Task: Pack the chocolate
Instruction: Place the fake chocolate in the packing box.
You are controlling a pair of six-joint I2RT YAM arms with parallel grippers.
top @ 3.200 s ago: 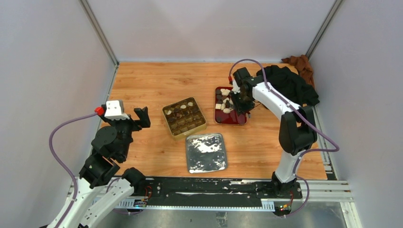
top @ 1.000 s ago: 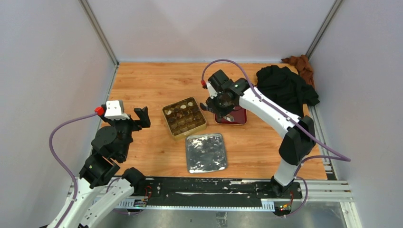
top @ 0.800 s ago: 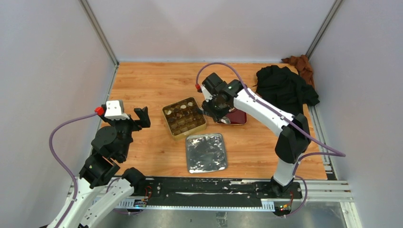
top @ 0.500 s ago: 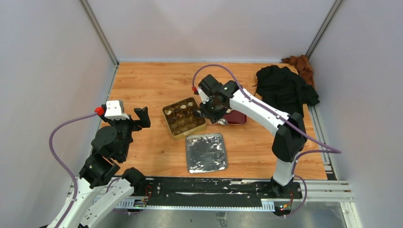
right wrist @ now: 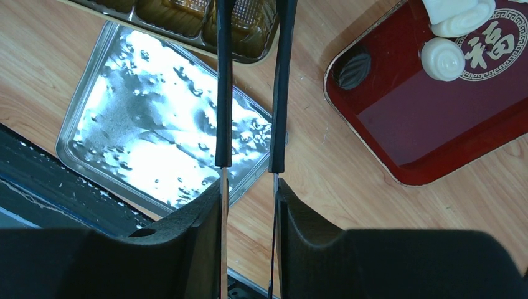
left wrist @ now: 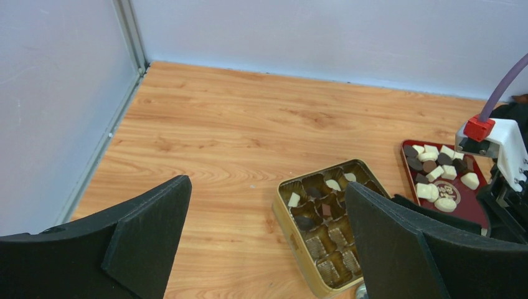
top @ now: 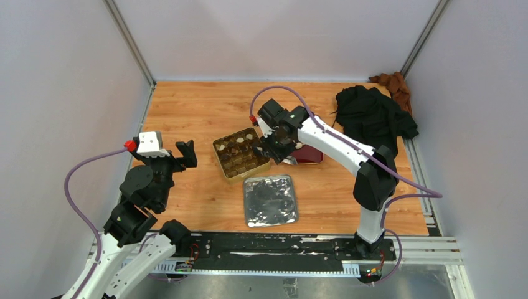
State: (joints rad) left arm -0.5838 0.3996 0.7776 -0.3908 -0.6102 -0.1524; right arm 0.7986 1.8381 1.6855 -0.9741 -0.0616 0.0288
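Observation:
The chocolate shows as white and dark chunks (left wrist: 436, 173) on a red tray (left wrist: 464, 205), and a few pieces (left wrist: 294, 200) sit in the compartments of the gold tin (top: 241, 154). My right gripper (top: 270, 148) hangs over the tin's right edge, shut on a pair of thin tongs (right wrist: 222, 93). The tong tips run out of the top of the right wrist view, over the tin (right wrist: 187, 9), so I cannot see whether they hold a piece. My left gripper (left wrist: 266, 185) stands wide open and empty, high above the table's left side.
A silver lid (top: 269, 200) lies just in front of the tin. The red tray (top: 309, 156) is right of the tin, partly under the right arm. A black cloth (top: 373, 115) and a brown cloth (top: 392, 84) are bunched at the back right corner.
The right arm swung left from the red tray to the gold tin's right edge, carrying the tongs. The left arm has not moved.

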